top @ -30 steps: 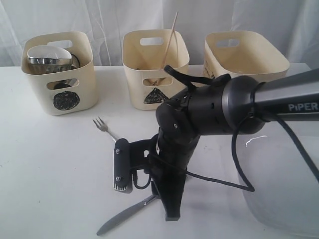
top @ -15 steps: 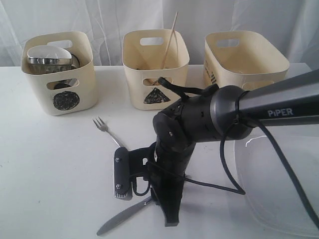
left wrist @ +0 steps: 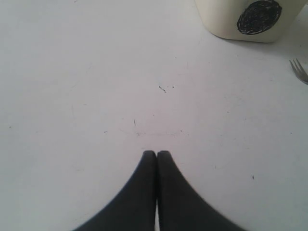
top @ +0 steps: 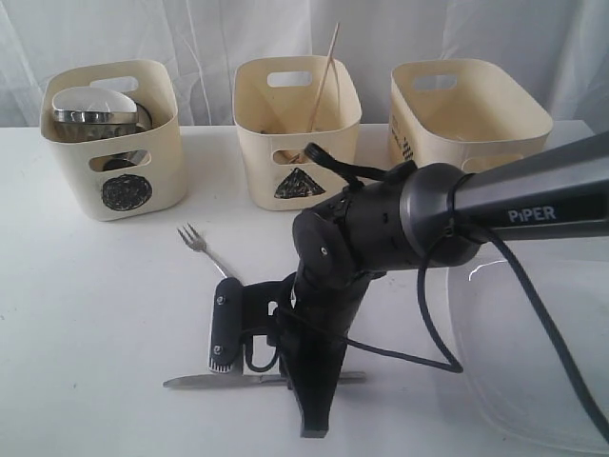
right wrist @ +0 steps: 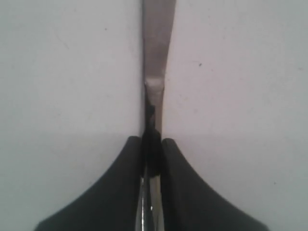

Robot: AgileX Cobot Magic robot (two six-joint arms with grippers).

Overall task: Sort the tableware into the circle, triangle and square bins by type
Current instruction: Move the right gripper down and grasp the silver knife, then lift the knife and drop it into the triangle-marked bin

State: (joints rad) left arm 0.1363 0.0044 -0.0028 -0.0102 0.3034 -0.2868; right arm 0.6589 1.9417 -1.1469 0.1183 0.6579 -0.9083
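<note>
While the right gripper [right wrist: 153, 143] points down at the table [top: 86, 314] near its front edge, its jaws are clamped tight on the steel knife [top: 195, 381]. The thin metal is pinched between the two fingers [right wrist: 126, 163] with no gap left. The knife is level and low over the tabletop, with its long end sticking out toward the left and a short end showing on the other side of the gripper. Can't tell if it touches the surface. The right arm reaches across the middle from the right.

The left gripper [left wrist: 156, 154] hovers over bare table, jaws fully together, nothing in them.

A steel fork [top: 200, 244] lies on the table between the knife and the circle bin [top: 143, 162], apart from both. The circle bin holds piled steel mugs and bowls [top: 93, 107]. The triangle bin [top: 257, 143], in the middle, has a wooden chopstick [top: 326, 76] leaning out of it. The square bin [top: 476, 124] is at the right, contents not visible. A large clear plastic tub [top: 542, 371] sits front right, just beside the arm.
</note>
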